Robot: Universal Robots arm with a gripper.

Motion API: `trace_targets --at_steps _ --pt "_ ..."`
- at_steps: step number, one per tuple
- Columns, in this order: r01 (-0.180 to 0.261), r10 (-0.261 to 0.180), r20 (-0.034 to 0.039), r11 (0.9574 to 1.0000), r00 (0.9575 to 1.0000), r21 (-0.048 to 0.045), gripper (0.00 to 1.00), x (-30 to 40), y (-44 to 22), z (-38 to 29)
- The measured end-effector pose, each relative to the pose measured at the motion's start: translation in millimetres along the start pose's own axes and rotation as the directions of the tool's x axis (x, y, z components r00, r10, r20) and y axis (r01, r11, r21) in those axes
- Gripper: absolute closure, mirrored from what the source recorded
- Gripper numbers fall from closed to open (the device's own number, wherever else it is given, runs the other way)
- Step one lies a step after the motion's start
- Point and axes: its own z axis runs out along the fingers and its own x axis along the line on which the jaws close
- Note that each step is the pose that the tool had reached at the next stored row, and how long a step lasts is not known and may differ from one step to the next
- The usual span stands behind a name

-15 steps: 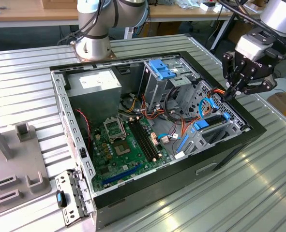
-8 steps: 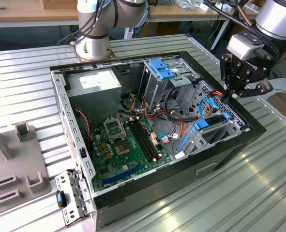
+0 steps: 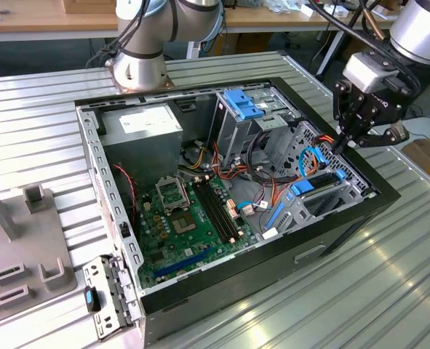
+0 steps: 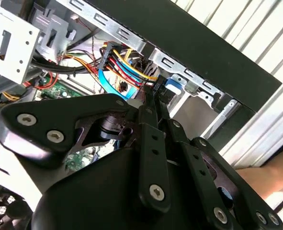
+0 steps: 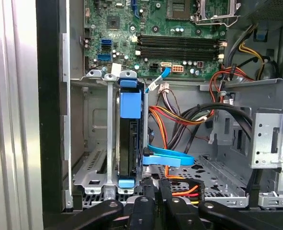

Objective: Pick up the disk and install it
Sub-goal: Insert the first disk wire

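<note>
- The disk (image 5: 130, 139) stands on edge in a slot of the drive cage (image 5: 94, 158), blue rails showing at both of its visible ends. As far as the first wrist view shows, it looks seated rather than loose.
- The gripper (image 3: 340, 142) hangs just above the drive cage's cable side. Its jaws are drawn close together, and a black connector can be made out between them in both wrist views.
- In the second wrist view the gripper's tips (image 4: 156, 91) sit right at the black connector (image 4: 172, 84), among red and yellow leads at the cage's edge.
- Judged from this, the work in hand is at the cabling beside the seated disk. Doing it well means keeping the tips square to the connector and pressing straight, not sideways, so the blue data cable (image 5: 170, 158) is not kinked.
- The orange and red wire bundle (image 5: 179, 120) crowds the space next to the cage and could snag.
- The computer case (image 3: 331, 240) lies open on the table (image 3: 389, 291). Besides the cage, it holds the motherboard (image 3: 193, 225) and the power-supply box (image 3: 142, 127), only the latter well apart from the cage.
</note>
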Motion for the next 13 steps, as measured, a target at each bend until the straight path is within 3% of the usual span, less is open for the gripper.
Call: trace_targets --at_steps 4,5,6,9,13 --pt "0.000 0.000 0.0002 1.0000 1.0000 0.0000 0.84 0.8 0.1 -0.1" --pt "0.000 0.000 0.0044 1.0000 1.0000 -0.0001 0.84 2.9 0.2 -0.1" --pt "-0.001 0.001 0.0156 1.0000 0.9999 -0.0002 0.84 5.8 0.3 -0.3" --pt "-0.003 0.003 0.0307 1.0000 0.9995 -0.0003 0.84 12.4 1.3 -0.8" --pt "-0.003 0.003 0.0359 1.0000 0.9994 0.0011 0.84 14.6 3.9 -1.1"
